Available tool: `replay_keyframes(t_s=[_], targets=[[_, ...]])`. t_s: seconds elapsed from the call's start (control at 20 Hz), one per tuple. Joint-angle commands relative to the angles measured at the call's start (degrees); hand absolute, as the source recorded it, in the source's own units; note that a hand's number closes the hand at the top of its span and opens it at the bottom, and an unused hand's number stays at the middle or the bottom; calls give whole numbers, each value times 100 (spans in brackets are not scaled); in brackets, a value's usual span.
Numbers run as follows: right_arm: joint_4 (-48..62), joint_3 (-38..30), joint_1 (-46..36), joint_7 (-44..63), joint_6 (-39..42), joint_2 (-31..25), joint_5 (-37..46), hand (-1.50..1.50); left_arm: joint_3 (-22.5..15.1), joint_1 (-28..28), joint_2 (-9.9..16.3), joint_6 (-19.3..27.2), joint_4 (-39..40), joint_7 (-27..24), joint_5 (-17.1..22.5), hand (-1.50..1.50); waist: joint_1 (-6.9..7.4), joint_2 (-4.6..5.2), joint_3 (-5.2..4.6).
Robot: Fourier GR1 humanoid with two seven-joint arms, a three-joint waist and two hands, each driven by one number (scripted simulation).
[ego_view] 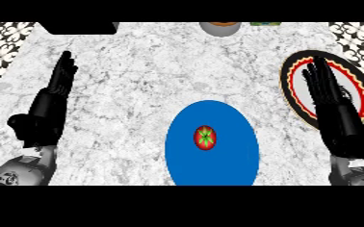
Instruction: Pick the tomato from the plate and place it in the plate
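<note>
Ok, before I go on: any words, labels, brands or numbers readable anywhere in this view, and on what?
None can be read.
Blue plate: plain, no text.
Tomato: only a green star-shaped stem mark, no label.
Patterned plate: red, black and yellow rim decoration, no letters.
Green-and-yellow item at the counter's far edge: mostly cut off, too small to read anything.
Left hand and right hand: no markings.
</note>
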Motion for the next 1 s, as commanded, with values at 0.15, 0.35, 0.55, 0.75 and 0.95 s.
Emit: replay_keyframes(t_s=[0.15,0.35,0.55,0.75,0.95], targets=[[206,1734,-852,1152,-86,1157,426,150,-51,359,-115,-580,535,-494,329,0,272,-11,-101],[593,2007,-1445,945,-844,291,2620,150,-194,572,-177,-745,692,-415,448,0,290,-93,-179],[1407,3100,-748,225,-2398,2459,2790,-150,163,674,-207,-1228,1309,-1017,875,0,96,-31,-83],[1671,3800,-619,-122,-3106,2493,3034,-150,170,668,-410,-1294,1751,-1427,659,0,5,-67,-74],[1075,3800,-7,596,-3392,2171,4081,-150,478,550,-220,-1649,1823,-1384,836,0,-62,-86,-75]])
